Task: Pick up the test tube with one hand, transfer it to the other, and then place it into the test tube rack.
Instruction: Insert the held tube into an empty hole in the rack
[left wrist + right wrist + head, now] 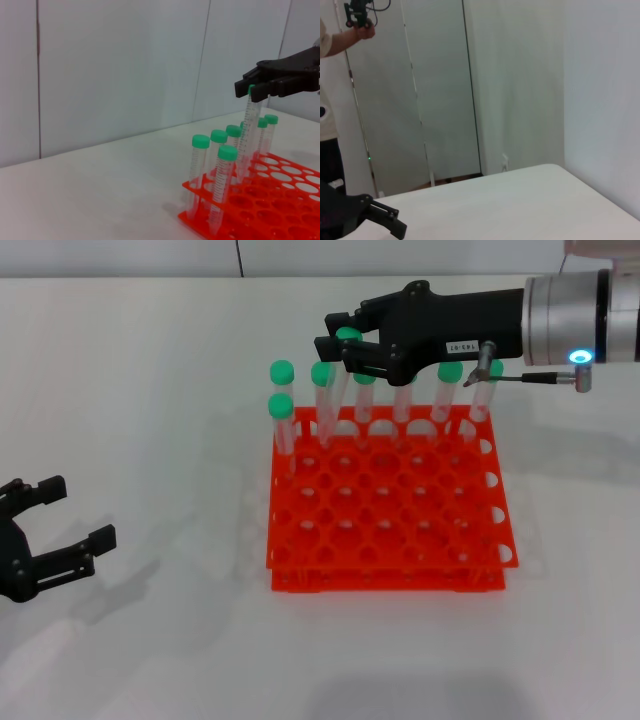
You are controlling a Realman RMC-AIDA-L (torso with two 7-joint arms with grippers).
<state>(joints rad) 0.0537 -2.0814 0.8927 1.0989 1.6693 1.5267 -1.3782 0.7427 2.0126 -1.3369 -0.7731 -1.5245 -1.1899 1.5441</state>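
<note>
Right hand: the right hand (pixel 345 345) reached in over the far row of the test tube rack (pixel 388 530), its fingers clamped on the green cap of the test tube (pixel 332 400); the left wrist view showed the same grip (pixel 255 90).
Test tube: it hung tilted from that grip, its lower end down among the far-row holes of the rack (pixel 270 210); whether the tip sat in a hole could not be told.
Left hand: the left hand (pixel 62 520) hung above the bench (pixel 150 390), well apart from the rack, fingers spread with nothing between them; its arm was cut off by the picture's edge.
Other tubes: seven green-capped tubes (pixel 282 405) stood upright along the rack's far and left edges, partly hidden behind the right hand.
Writing: a small white label (pixel 459 344) on the right hand carried print too small to read.
Right wrist view: a dark piece of the hand (pixel 375 217), cut off, against a pale table and walls, and a person holding a device.
</note>
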